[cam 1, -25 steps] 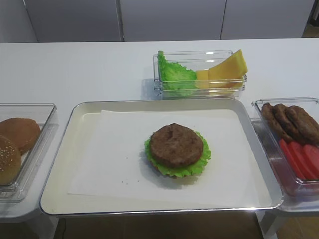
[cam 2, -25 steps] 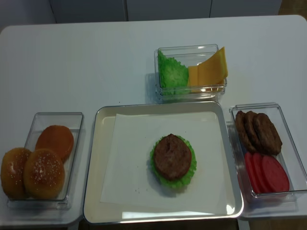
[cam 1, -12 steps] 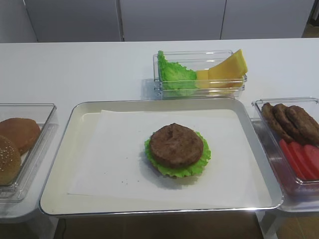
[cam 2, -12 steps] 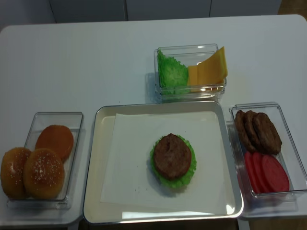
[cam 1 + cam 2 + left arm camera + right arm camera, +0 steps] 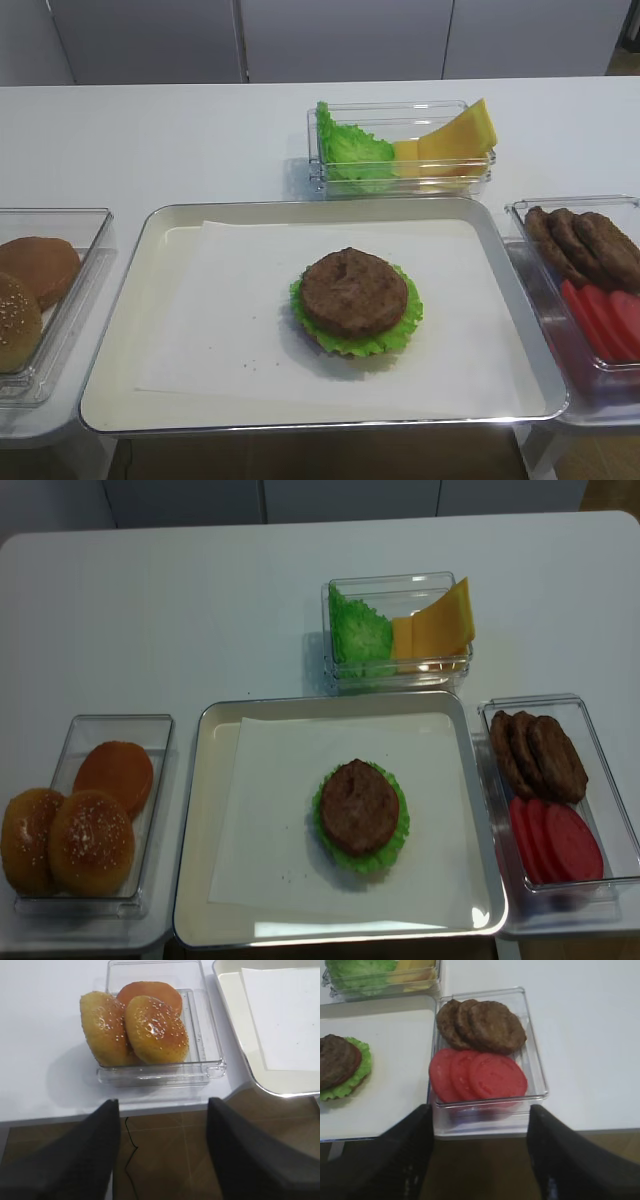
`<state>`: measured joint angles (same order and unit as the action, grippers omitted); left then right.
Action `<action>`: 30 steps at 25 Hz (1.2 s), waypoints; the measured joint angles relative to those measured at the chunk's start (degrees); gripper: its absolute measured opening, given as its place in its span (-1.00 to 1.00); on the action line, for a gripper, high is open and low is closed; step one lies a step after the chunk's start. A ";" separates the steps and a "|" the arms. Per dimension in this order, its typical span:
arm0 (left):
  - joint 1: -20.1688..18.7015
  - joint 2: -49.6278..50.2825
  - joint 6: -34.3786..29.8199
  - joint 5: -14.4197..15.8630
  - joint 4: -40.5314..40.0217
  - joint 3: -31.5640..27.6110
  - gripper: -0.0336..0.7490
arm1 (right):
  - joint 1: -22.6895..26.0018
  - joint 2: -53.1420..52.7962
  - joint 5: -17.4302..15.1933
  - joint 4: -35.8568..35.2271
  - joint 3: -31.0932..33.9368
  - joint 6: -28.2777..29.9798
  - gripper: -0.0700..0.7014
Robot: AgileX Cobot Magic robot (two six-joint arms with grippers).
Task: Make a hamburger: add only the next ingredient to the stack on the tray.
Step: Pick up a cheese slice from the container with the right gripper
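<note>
The stack (image 5: 355, 298) of brown patty on ruffled lettuce sits mid-right on the paper-lined silver tray (image 5: 128, 385), and shows in the second overhead view as the stack (image 5: 360, 810) on the tray (image 5: 193, 830). Yellow cheese slices (image 5: 455, 137) (image 5: 440, 628) lean in the clear bin behind the tray. My right gripper (image 5: 480, 1112) hangs open and empty above and just past the table's front edge, in front of the patty and tomato bin. The stack (image 5: 340, 1067) lies to its left. My left gripper (image 5: 163, 1105) is open and empty in front of the bun bin. Neither gripper shows in the overhead views.
Green lettuce (image 5: 350, 150) shares the cheese bin. A clear bin at the right holds brown patties (image 5: 480, 1025) and red tomato slices (image 5: 477, 1076). Another at the left holds tan buns (image 5: 135, 1027). The tray's corner (image 5: 240, 1035) lies right of the bun bin.
</note>
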<state>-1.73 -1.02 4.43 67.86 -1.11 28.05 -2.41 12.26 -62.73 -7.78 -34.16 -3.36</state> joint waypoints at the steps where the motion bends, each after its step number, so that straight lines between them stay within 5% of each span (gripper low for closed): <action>1: 0.00 0.00 0.00 0.00 0.00 0.00 0.13 | 0.00 2.28 0.79 -1.03 -0.10 0.00 0.38; 9: 0.00 0.00 0.00 0.00 0.00 0.00 0.13 | 0.00 19.53 11.42 -8.56 -0.54 0.00 0.38; 15: 0.00 0.00 0.00 0.00 0.00 0.00 0.13 | 0.00 34.05 15.45 -10.51 -5.09 3.87 0.34; 30: 0.00 0.00 0.00 0.00 0.00 0.00 0.13 | 0.00 69.46 17.99 -16.37 -31.74 12.80 0.33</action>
<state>-1.73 -1.02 4.43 67.86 -1.11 28.05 -2.41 81.72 -44.73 -24.14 -65.90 9.45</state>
